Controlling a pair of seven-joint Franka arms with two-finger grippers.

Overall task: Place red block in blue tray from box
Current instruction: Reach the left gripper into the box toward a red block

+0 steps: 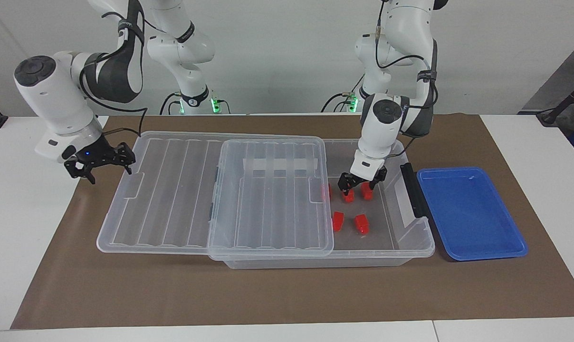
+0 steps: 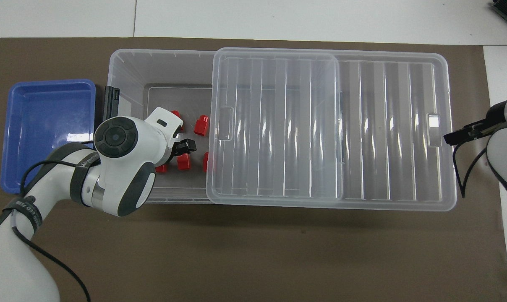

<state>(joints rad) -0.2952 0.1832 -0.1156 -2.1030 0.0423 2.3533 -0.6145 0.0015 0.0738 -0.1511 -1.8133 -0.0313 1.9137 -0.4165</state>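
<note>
ok, status:
left gripper (image 1: pixel 361 185): down inside the box (image 1: pixel 410 247), fingers spread wide over a red block (image 1: pixel 348 196), nothing held
red blocks: all on box floor, uncovered end by the blue tray (image 1: pixel 472 213)
lid (image 1: pixel 215 190): slid toward right arm's end, half off
right gripper (image 1: pixel 101 164): fingers wide apart, empty, waiting by lid's end

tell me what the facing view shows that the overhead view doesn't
Only the facing view: the left gripper open, low in the box over two red blocks. From overhead the arm covers this spot, and one block is half hidden.

Only overhead: the whole lid seen flat.

Both: the blue tray with no block in it and the right gripper open, waiting off the lid's end.
</note>
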